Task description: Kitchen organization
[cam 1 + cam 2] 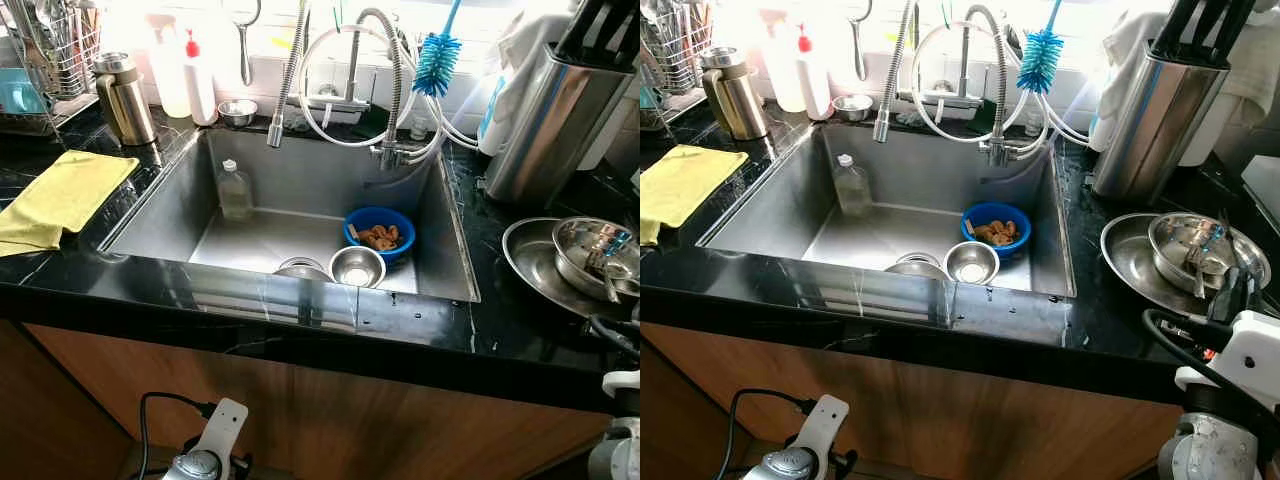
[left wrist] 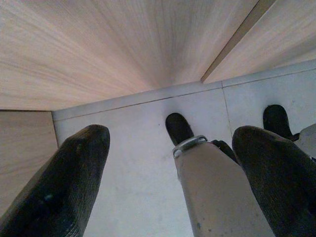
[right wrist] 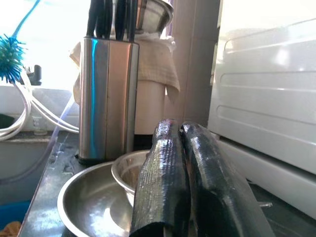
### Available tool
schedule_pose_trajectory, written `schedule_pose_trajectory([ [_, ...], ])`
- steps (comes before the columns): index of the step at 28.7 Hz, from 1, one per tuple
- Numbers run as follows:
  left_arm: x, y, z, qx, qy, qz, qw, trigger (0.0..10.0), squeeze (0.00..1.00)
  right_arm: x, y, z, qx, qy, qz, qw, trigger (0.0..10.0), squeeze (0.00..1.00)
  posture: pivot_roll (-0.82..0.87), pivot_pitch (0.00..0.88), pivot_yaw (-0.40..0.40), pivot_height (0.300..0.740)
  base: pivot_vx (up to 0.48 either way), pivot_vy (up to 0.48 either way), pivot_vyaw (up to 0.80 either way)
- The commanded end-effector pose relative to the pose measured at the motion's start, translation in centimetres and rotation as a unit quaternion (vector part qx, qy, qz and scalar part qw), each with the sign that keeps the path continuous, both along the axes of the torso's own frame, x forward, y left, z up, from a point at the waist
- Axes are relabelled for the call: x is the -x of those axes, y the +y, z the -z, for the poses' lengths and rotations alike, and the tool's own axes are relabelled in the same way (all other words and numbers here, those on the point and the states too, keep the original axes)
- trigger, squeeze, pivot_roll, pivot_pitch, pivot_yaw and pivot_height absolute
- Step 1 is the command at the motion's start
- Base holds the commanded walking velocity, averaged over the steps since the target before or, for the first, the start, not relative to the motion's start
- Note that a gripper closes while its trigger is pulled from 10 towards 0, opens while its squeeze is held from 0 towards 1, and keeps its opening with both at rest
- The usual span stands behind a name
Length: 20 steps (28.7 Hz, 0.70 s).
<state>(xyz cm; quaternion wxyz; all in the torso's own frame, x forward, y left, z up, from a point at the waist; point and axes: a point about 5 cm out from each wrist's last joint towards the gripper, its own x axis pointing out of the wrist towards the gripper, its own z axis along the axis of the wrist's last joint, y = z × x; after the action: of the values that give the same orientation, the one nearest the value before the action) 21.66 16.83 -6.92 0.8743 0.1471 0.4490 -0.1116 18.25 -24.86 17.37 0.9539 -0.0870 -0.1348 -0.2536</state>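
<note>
Stood before a black marble counter (image 1: 300, 330) with a sunken steel sink (image 1: 160, 215). Inside, near the front: small steel bowl (image 1: 357, 266), then blue bowl (image 1: 380, 232) of scraps. Right gripper (image 3: 180, 148), fingers pressed together, hovered by nested steel bowls (image 1: 1185, 250). Left gripper (image 2: 168, 173), fingers apart, hung low by wood cabinet (image 2: 123, 44).

Left gripper (image 2: 168, 187) hangs low, fingers apart; right gripper (image 3: 185, 148) raised, fingers together.
</note>
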Motion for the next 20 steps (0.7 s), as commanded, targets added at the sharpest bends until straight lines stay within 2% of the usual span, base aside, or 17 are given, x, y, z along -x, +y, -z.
schedule_pose_trajectory([
  [1,-0.4,0.0,-0.3,0.001,-0.009,-0.002,1.0,10.0,0.0,0.0,0.1,-0.9,0.007,-0.016,-0.004,1.0,10.0,0.0,0.0,0.016,-0.052,0.736,0.0,0.0,0.0],
  [7,-0.4,0.0,-0.2,0.001,-0.009,-0.003,1.0,10.0,0.0,-0.3,0.5,-1.5,0.009,-0.022,-0.021,0.999,10.0,0.0,0.0,0.016,-0.053,0.736,0.0,0.0,0.0],
  [8,-0.4,0.0,-0.3,0.001,-0.01,-0.003,1.0,10.0,0.0,-0.8,1.2,-2.1,0.009,-0.03,-0.051,0.998,10.0,0.0,-0.01,0.017,-0.053,0.736,0.0,0.0,0.0],
  [9,-0.4,0.0,-0.3,0.001,-0.01,-0.003,1.0,10.0,0.0,-0.8,1.2,-2.1,0.009,-0.03,-0.051,0.998,10.0,0.0,-0.01,0.017,-0.053,0.736,0.0,0.0,0.0],
  [12,-0.5,-0.2,-0.3,0.004,-0.013,-0.006,1.0,10.0,0.0,-1.9,3.5,-3.5,0.019,-0.037,-0.148,0.988,10.0,0.0,0.0,0.017,-0.058,0.736,0.0,0.0,0.0],
  [17,-0.6,-0.3,-0.3,0.006,-0.016,-0.007,1.0,10.0,0.0,-2.3,4.2,-3.8,0.021,-0.035,-0.176,0.983,10.0,0.0,-0.01,0.017,-0.059,0.736,0.0,0.0,0.0],
  [20,-0.7,-0.4,-0.4,0.006,-0.021,-0.009,1.0,10.0,0.0,-3.4,4.9,-4.0,0.031,-0.023,-0.219,0.975,10.0,0.0,-0.01,0.017,-0.06,0.736,0.0,0.0,0.0],
])
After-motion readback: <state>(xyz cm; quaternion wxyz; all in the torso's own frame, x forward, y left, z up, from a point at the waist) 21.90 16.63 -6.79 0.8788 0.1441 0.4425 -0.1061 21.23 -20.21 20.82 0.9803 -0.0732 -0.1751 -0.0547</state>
